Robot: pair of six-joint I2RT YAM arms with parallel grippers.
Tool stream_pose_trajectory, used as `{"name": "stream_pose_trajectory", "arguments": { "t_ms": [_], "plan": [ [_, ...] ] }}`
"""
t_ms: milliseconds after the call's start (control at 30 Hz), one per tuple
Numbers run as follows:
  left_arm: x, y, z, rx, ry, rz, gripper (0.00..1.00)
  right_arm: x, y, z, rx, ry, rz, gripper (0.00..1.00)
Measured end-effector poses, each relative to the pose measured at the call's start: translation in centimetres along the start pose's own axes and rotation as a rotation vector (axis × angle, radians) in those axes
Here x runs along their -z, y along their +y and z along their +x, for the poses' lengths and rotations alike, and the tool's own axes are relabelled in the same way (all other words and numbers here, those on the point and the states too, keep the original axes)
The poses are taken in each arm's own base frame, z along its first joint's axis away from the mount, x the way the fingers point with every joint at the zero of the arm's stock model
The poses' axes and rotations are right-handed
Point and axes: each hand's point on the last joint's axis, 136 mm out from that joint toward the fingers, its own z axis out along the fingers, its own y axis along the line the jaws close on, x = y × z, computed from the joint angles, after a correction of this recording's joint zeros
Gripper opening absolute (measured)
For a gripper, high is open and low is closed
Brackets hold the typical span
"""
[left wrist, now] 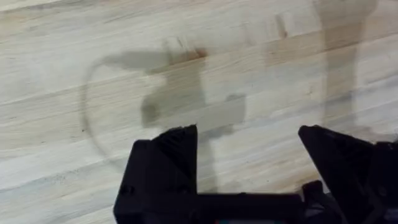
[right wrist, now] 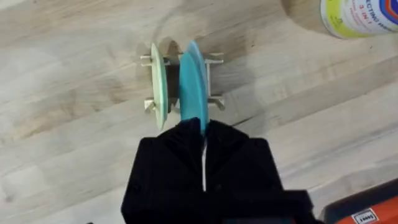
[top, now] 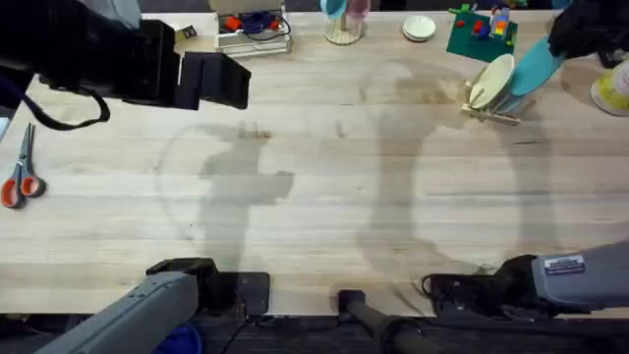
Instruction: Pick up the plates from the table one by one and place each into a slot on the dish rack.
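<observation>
Right wrist: right gripper [right wrist: 203, 134] pinching cyan plate [right wrist: 193, 81] over dish rack [right wrist: 214, 81], overhead: scissors [top: 20, 177]

Three plates stand at the one rack [top: 491, 110]: a cream plate, a pale blue plate and a cyan plate [top: 536, 65] (a fourth, paler plate [top: 419, 29] lies far back on the table). One pair of scissors [top: 20, 177], one bottle [right wrist: 357, 15], two grippers.

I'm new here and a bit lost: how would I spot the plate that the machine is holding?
Look to the far right of the table, at the small wooden dish rack. Three plates stand there; yours is the bright cyan plate, pinched by black fingers, beside the cream plate.
</observation>
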Motion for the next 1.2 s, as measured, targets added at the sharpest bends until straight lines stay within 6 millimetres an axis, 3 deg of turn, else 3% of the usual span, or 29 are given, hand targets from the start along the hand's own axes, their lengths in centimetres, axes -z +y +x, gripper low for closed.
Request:
{"name": "stream_pose_trajectory", "arguments": {
  "t_ms": [467,1200],
  "plan": [
    [0.0,0.0,0.0,0.0,0.0,0.0,0.995,-1.8,0.3,-0.2,0.004,0.024,0.002,0.03],
    [0.0,0.0,0.0,0.0,0.0,0.0,0.995,-1.8,1.3,-0.4,0.019,0.013,-0.018,0.03]
  ]
}}
